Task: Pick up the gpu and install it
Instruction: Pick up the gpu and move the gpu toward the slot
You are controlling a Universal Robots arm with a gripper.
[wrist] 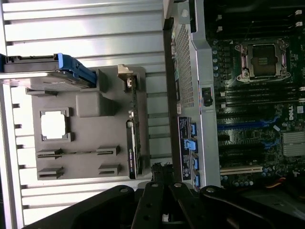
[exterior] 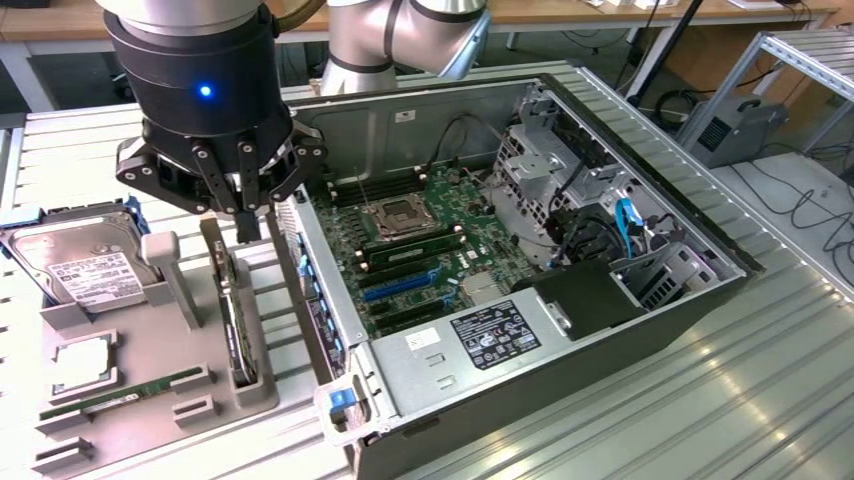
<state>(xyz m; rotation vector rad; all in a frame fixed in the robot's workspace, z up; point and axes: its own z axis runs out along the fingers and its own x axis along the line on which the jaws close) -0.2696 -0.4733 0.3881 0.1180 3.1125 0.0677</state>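
The gpu (exterior: 239,325) is a thin black card standing on its long edge in a slot of the grey holder tray (exterior: 140,425), just beside the open computer case. In the wrist view the gpu (wrist: 133,143) appears edge-on, with its metal bracket end (wrist: 125,71) at the far end of the tray. My gripper (exterior: 247,222) hangs above and beside the nearer half of the card, its fingers (exterior: 246,200) pressed together and pointing down, with nothing between them. The gripper (wrist: 160,174) sits at the bottom of the wrist view.
The open computer case (exterior: 627,300) lies on its side at the exterior view's right, its motherboard (exterior: 427,250) and blue expansion slots (exterior: 400,285) exposed. On the tray are a hard drive (exterior: 80,262), a square processor (exterior: 83,365) and a green memory stick (exterior: 127,392).
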